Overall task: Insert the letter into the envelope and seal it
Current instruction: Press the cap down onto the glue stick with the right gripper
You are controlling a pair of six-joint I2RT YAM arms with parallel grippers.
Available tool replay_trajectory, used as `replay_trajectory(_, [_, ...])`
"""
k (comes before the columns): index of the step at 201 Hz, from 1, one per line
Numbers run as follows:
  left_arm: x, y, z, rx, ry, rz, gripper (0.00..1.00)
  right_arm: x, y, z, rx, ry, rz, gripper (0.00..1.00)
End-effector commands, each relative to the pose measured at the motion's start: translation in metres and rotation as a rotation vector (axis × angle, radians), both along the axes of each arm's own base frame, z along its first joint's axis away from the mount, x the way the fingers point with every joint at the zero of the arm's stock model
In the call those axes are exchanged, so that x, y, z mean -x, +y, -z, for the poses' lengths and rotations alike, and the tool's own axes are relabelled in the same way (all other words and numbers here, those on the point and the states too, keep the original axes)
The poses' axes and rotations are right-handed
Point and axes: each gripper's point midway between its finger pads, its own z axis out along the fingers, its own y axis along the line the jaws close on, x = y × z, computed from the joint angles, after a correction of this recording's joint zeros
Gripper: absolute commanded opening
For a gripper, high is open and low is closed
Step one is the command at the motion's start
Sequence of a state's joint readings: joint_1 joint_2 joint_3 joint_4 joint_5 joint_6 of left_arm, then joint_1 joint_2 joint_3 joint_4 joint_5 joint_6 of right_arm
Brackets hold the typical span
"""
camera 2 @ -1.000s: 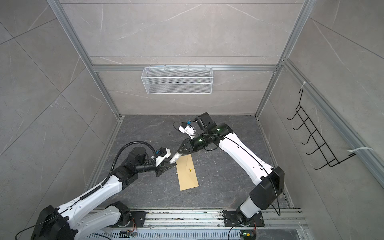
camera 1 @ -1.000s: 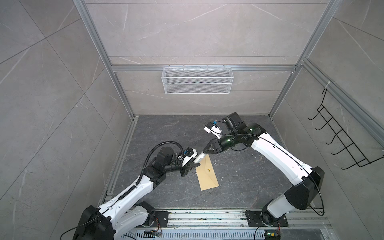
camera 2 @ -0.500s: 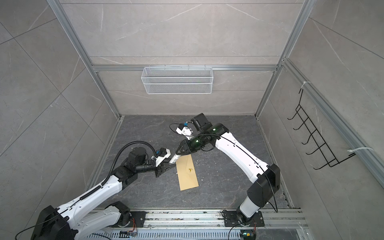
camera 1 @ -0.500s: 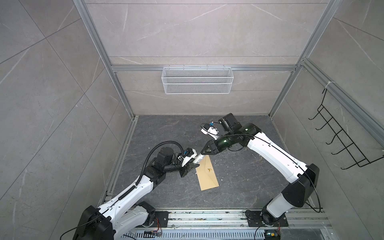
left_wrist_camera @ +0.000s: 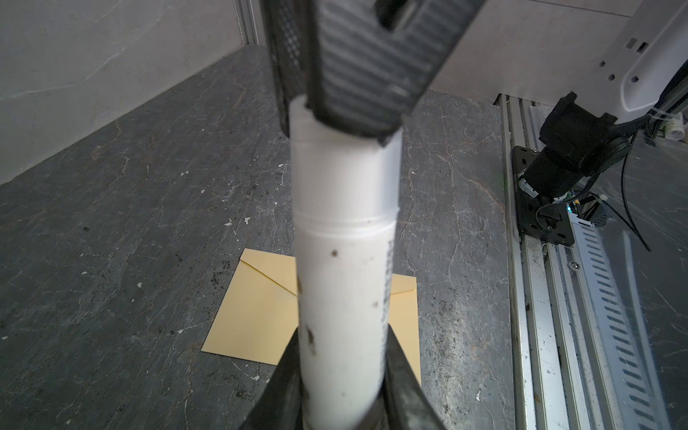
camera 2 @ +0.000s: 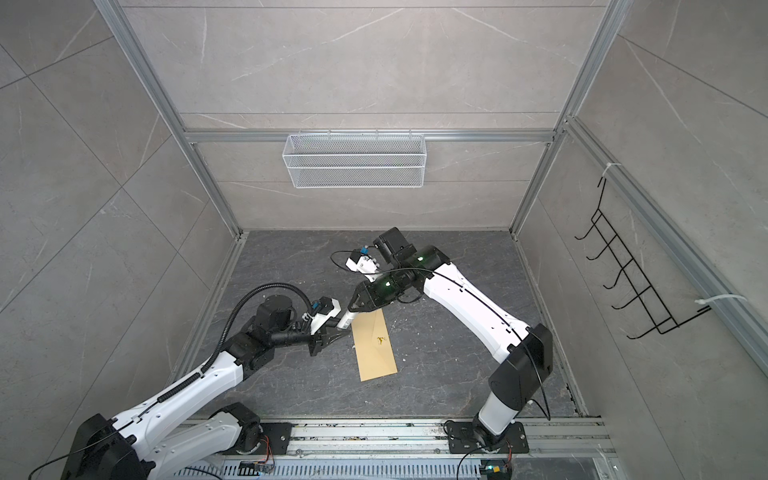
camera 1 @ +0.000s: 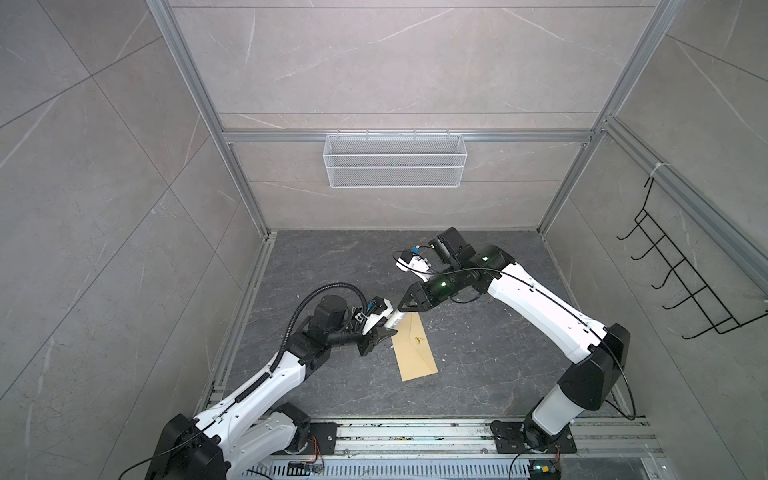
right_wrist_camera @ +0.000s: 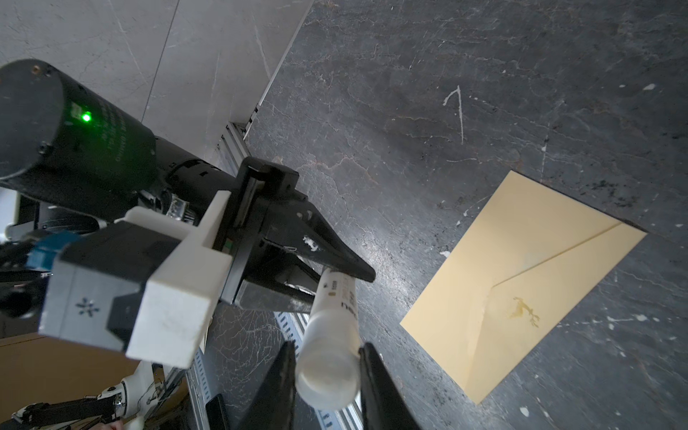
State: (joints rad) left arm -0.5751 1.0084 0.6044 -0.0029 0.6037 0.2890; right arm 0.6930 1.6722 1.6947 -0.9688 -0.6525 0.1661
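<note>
The tan envelope (camera 1: pixel 415 353) (camera 2: pixel 376 347) lies flat on the dark floor with its pointed flap folded down and a yellowish smear near the flap's tip (right_wrist_camera: pixel 525 311). The letter is out of view. A white glue stick (camera 1: pixel 394 328) (camera 2: pixel 345 319) hangs well above the table, held at both ends. My left gripper (left_wrist_camera: pixel 342 344) is shut on its body (left_wrist_camera: pixel 344 260). My right gripper (right_wrist_camera: pixel 328 348) is shut on its cap end (right_wrist_camera: pixel 327 376). In both top views the two grippers (camera 1: pixel 384 334) (camera 1: pixel 402 309) meet tip to tip.
A white wire basket (camera 1: pixel 395 166) hangs on the back wall and a black hook rack (camera 1: pixel 681 282) on the right wall. Aluminium rails (camera 1: pixel 415 436) run along the front edge, and another rail (camera 1: pixel 245 307) along the left wall. Small white flecks litter the floor.
My right arm has swung a little to the left and down. The glue stick stays held between both grippers. The envelope has not moved.
</note>
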Motion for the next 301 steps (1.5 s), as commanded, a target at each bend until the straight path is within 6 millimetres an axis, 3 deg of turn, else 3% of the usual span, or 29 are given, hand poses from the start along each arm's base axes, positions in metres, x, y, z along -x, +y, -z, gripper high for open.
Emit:
replay_trajectory(1, [-0.005, -0.01, -0.052, 0.11, -0.181, 0.037, 0.0, 0.021, 0.018, 0.01, 0.002, 0.049, -0.085, 0.3])
replay_trajectory(94, [-0.004, -0.009, -0.055, 0.114, -0.195, 0.038, 0.0, 0.022, 0.022, 0.014, 0.002, 0.058, -0.081, 0.29])
replay_trajectory(261, [-0.009, -0.004, -0.06, 0.127, -0.229, -0.01, 0.0, 0.039, 0.029, 0.057, 0.056, 0.153, -0.062, 0.27])
replay_trajectory(301, [-0.01, -0.004, -0.059, 0.122, -0.228, -0.015, 0.0, 0.035, 0.035, 0.044, 0.018, 0.129, -0.057, 0.26])
